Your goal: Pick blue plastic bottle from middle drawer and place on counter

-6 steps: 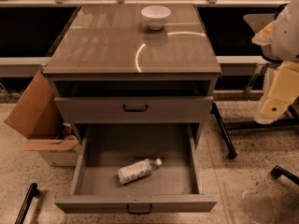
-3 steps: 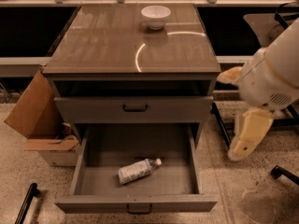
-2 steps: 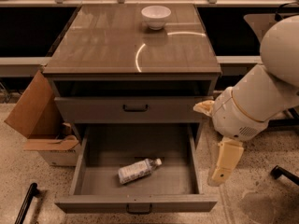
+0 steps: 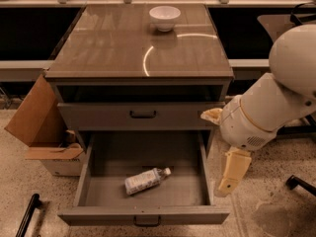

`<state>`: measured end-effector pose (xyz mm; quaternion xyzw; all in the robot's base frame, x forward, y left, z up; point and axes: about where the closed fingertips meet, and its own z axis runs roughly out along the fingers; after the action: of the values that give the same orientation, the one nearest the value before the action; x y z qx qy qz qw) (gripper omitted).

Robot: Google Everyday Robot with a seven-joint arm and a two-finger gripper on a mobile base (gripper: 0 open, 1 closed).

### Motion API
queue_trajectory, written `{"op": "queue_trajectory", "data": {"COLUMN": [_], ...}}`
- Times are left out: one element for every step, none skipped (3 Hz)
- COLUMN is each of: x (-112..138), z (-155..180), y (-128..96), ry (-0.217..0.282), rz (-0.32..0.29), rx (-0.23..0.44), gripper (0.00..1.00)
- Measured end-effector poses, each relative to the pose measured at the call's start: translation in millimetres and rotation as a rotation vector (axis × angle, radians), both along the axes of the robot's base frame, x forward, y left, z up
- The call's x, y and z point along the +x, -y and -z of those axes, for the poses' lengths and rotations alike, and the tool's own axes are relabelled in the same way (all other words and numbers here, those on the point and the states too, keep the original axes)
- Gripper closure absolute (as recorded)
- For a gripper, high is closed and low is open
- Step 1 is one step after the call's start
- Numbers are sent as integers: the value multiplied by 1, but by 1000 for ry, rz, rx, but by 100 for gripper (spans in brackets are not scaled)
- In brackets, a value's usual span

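Observation:
The blue plastic bottle (image 4: 144,180) lies on its side on the floor of the open middle drawer (image 4: 143,215), white cap pointing right and back. The counter (image 4: 123,48) is the glossy grey-brown top above it. My white arm comes in from the right, and the gripper (image 4: 231,174), a cream-coloured piece, hangs down just outside the drawer's right wall. It is level with the bottle, well to its right, and touches nothing.
A white bowl (image 4: 164,18) stands at the back of the counter. The upper drawer (image 4: 143,115) is closed. An open cardboard box (image 4: 42,127) leans left of the cabinet. A dark chair base (image 4: 298,184) is on the floor at the right, and a black bar (image 4: 27,216) at lower left.
The arm has swung in from the right edge, leftward and down, so the gripper now hangs beside the open drawer's right wall. The bottle and drawer have not moved.

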<state>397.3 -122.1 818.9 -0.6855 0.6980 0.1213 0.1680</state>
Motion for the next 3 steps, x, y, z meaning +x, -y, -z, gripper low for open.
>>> {"op": "queue_trajectory", "data": {"x": [14,33,45], "z": [45,110,151], "y": [-28,-70,-104], "ry": [-12,-44,-63], "rz": [-38,-67,-92], "rx": [35,91,131], "gripper": [0,0,0]}}
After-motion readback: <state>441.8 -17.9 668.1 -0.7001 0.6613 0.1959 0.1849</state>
